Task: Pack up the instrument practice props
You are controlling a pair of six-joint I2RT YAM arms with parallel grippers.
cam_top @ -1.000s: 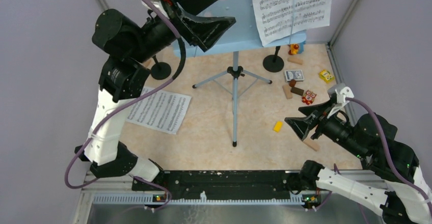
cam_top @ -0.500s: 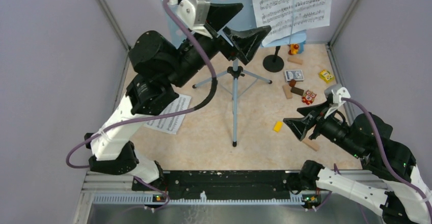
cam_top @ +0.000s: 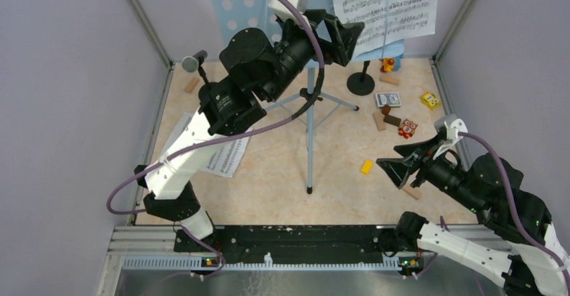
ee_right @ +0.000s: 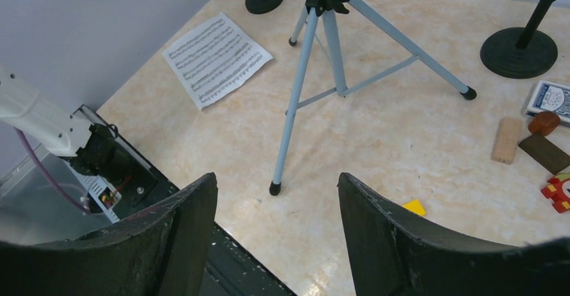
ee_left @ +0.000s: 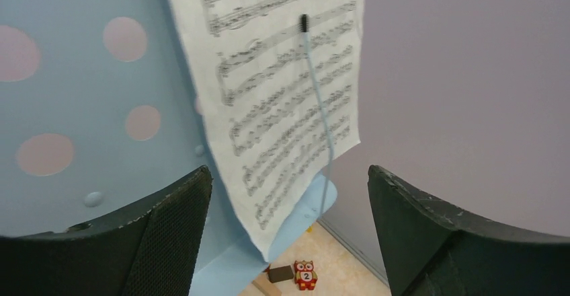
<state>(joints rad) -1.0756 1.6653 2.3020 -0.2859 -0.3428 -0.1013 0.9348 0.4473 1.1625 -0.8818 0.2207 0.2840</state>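
Upright on tripod legs (cam_top: 310,128), light blue music desk (cam_top: 232,0), white music sheet (cam_top: 410,7) kept there by a thin wire arm (ee_left: 321,107). Left pincer (ee_left: 288,175) spread wide, empty, facing that sheet's lower edge, seemingly to pull it free; right pincer (ee_right: 277,178) released too, hovering well above the surface. Beige surface (cam_top: 269,181) inside lilac walls (cam_top: 67,107), second sheet (ee_right: 216,59) lying flat.

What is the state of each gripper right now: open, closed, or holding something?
Left gripper: open, holding nothing, facing the white printed music sheet.
Right gripper: open, holding nothing.
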